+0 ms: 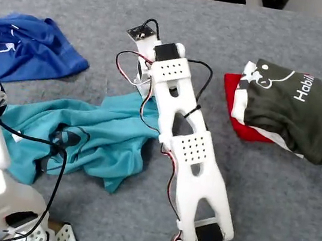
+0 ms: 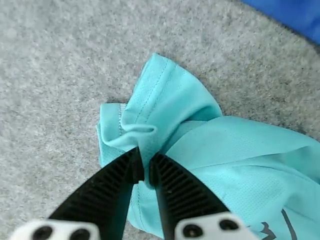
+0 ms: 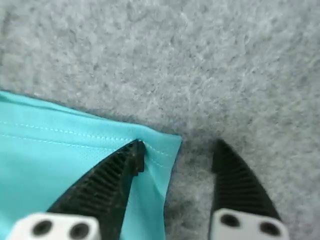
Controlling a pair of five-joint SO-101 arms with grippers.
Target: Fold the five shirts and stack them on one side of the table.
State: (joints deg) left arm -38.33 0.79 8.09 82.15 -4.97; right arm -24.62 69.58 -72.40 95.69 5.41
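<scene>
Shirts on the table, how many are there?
5: a blue shirt far left, a teal shirt in the middle, a green shirt, white shirt and red shirt stacked right. Others may hide underneath.

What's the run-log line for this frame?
left jaws: shut on teal shirt | right jaws: open at shirt corner | blue shirt: crumpled

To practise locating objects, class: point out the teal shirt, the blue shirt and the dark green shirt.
teal shirt (image 1: 110,134): high view, middle of its crumpled cloth.
blue shirt (image 1: 29,46): high view, centre of the bunched fabric.
dark green shirt (image 1: 289,115): high view, its folded top face.
</scene>
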